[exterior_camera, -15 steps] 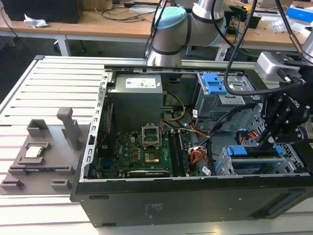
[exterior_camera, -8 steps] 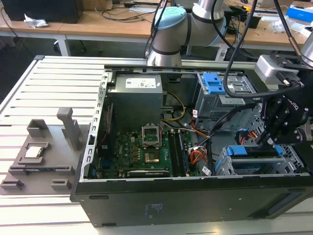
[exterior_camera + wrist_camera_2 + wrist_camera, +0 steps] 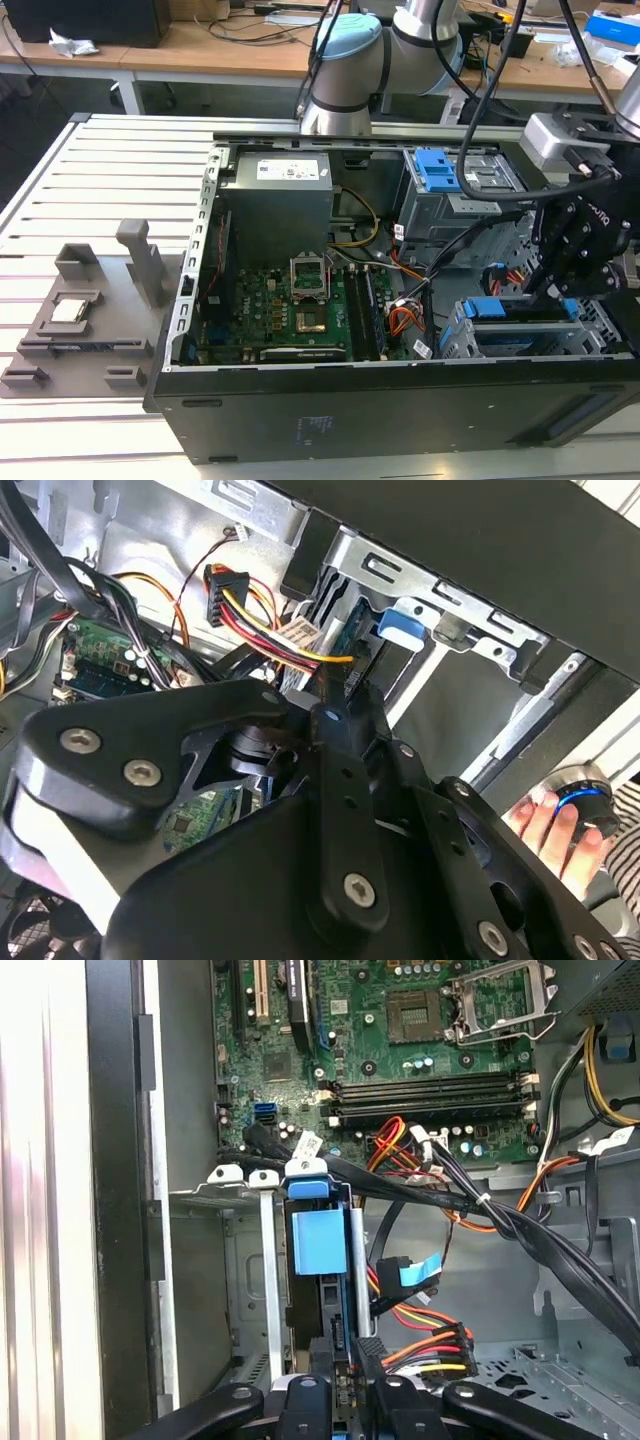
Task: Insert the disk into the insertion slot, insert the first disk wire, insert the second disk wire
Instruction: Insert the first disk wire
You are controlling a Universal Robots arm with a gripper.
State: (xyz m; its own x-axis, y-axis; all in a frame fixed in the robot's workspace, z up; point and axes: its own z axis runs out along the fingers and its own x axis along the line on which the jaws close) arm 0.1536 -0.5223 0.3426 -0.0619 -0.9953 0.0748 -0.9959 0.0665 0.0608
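Blue-framed disk, green motherboard

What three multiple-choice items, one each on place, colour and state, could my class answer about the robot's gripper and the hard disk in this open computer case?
1. In the exterior view, where is the black robot gripper?
A. over the grey slatted table
B. over the boxy grey power supply
C. at the exterior view's right, above the low grey perforated metal drive cage

2. What colour is the plastic carrier framing the flat hard disk?
A. blue
B. red
C. green

3. How is the disk placed?
A. lying on the table
B. seated in the low cage
C. hanging above the case

Answers:
1 C, the gripper hangs by the cage.
2 A, the carrier's tab shows bright blue in the first wrist view.
3 B, the carrier sits between the cage's rails.
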